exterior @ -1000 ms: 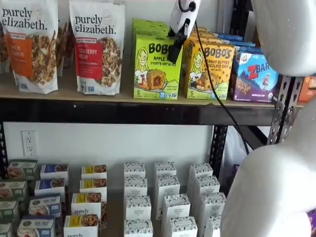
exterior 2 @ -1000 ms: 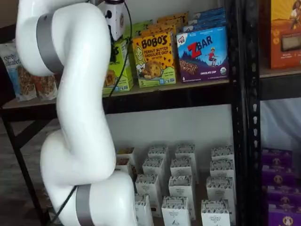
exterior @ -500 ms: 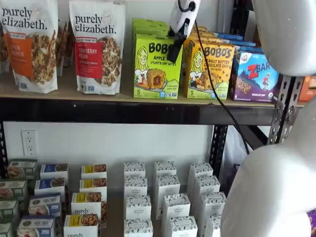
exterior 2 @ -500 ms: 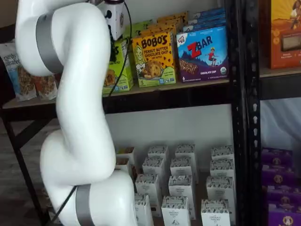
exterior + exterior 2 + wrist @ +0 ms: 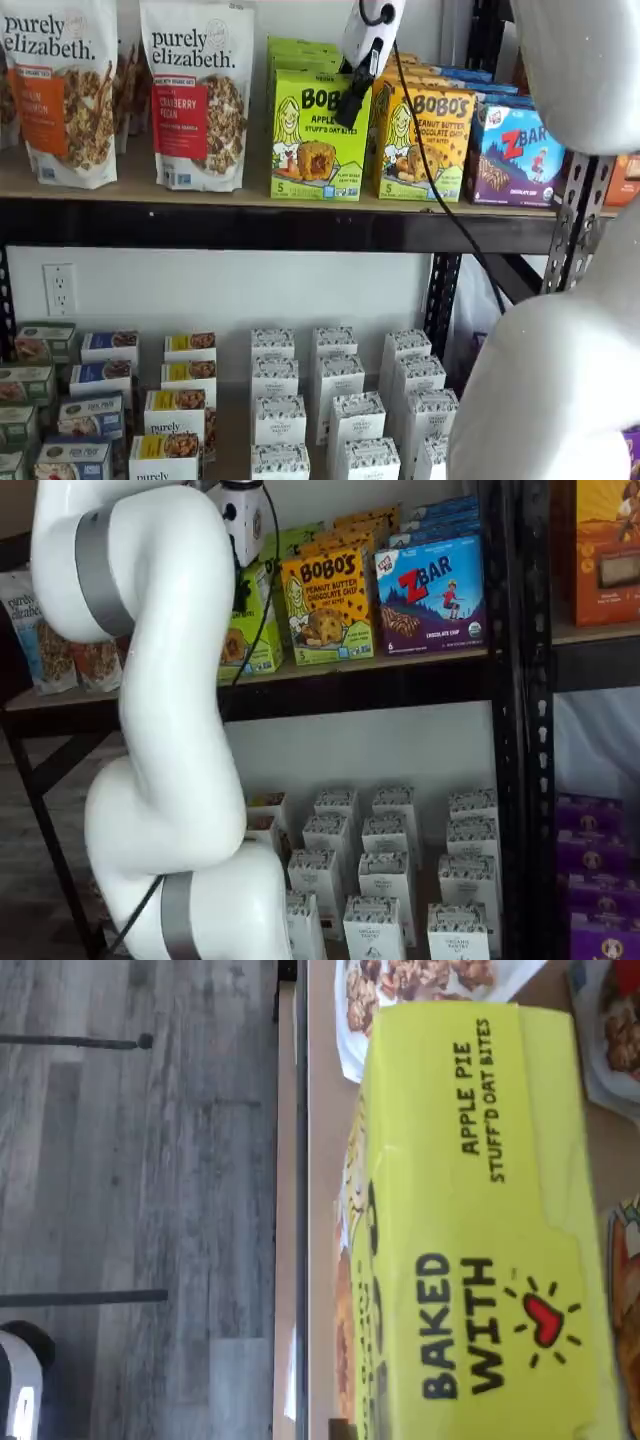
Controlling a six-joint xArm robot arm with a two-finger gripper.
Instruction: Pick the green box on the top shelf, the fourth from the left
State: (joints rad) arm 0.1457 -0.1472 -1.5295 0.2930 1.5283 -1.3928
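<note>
The green box [image 5: 318, 135] that says "BOBO'S APPLE PIE" stands on the top shelf [image 5: 250, 222], at 3 o'clock from a "purely elizabeth." bag [image 5: 198, 92], and the tool [image 5: 350, 105] hangs at its top edge, its grip too hard to tell.

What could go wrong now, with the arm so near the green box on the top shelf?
1. The yellow-orange Bobo's box stands right beside the green box, so a jaw may catch it.
2. The black cable hangs across that neighbour and may drag it.
3. The green box stands near the front edge of the top shelf and could tip off.
</note>
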